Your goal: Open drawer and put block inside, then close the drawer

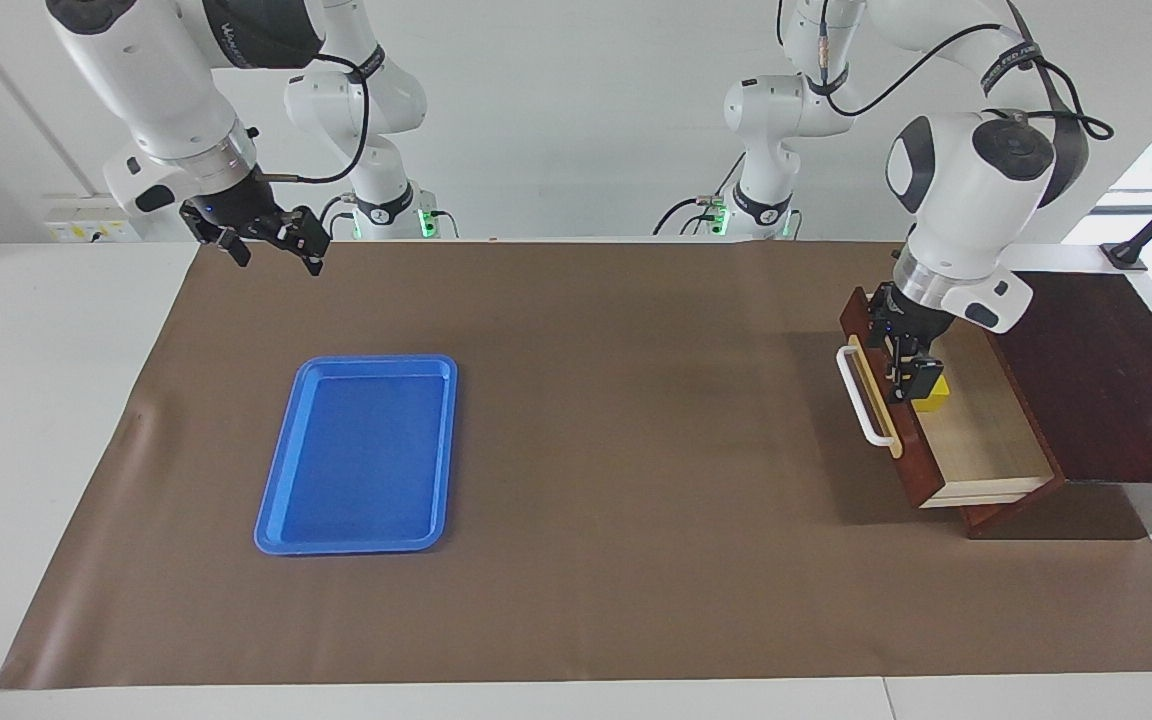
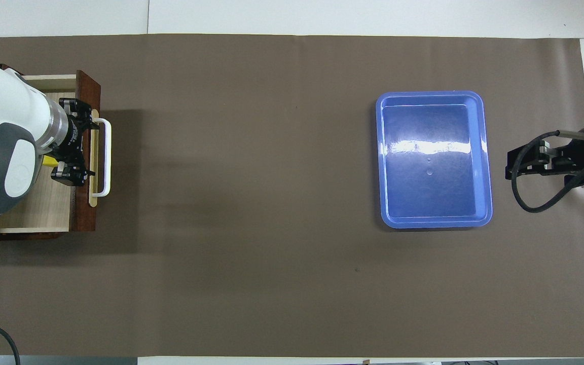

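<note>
Block (image 1: 932,396) lies in open drawer (image 1: 976,440), right of frame, just inside its front. Left claw (image 1: 908,368) empty, jaws apart, over drawer front; right claw (image 1: 271,240) open, waits upper left. Recommend: push front panel squarely at handle (image 1: 861,395), slow, so block doesn't jam.

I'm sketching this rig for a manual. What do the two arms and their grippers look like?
Both arms are glossy white with rounded joint housings, grey end caps and silver wrist rings. Black cables loop loosely along each arm, strapped on with black bands. The left gripper and right gripper are small, black and two-fingered. Green lights glow at both bases.
</note>
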Motion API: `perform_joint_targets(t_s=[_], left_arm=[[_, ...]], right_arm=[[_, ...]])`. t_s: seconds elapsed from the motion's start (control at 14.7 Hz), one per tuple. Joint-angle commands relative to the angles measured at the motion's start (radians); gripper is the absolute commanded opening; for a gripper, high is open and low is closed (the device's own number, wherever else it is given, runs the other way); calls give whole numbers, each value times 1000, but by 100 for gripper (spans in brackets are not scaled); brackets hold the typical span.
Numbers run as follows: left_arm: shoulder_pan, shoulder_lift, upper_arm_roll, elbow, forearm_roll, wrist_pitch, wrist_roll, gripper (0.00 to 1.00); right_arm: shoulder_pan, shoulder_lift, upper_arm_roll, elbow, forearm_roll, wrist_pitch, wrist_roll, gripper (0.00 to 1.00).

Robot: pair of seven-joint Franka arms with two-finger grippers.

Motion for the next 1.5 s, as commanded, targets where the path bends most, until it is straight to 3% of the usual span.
perform_joint_targets(t_s=[0.0,0.88,1.29,1.43], left_arm=[[10,-15,4,-42,28,30,-20,100],[229,-3,7,-28,65,107,70,100],[286,-4,5,-36,65,121,124,100],[272,-6,4,10,65,78,163,100]], right_arm=[[-12,-29,6,-31,-10,12,-24,100],[-12,-29,6,-31,-10,12,-24,100],[-12,-29,6,-31,-10,12,-24,100],[-12,-29,6,-31,-10,12,-24,100]])
